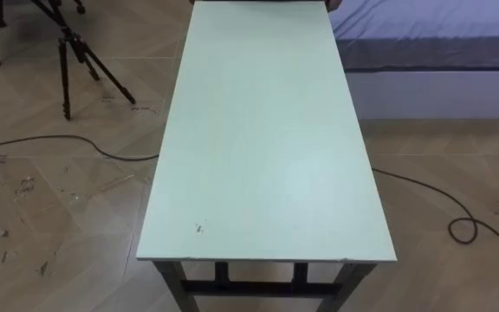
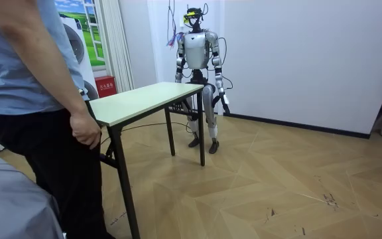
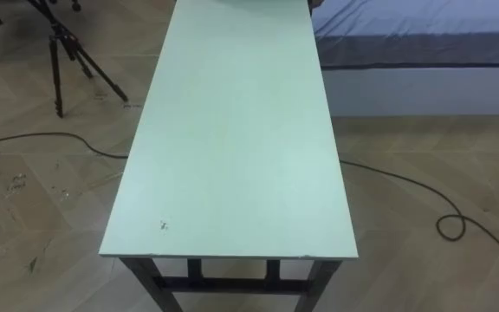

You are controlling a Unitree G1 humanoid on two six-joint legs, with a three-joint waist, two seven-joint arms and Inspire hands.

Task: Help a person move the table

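In the room view the robot stands upright on both legs, facing the camera, torso straight and head level. Its left arm falls from the shoulder at about 5 o'clock of the chest, slightly bent at the elbow and held a little away from the hip, with the left hand (image 2: 225, 103) hanging low beside the thigh at roughly 4 o'clock of the waist, wrist in line with the forearm. Its right arm drops close along the torso toward 7 o'clock of the chest, elbow tucked near the waist, and the forearm hangs straight down beside the hip.
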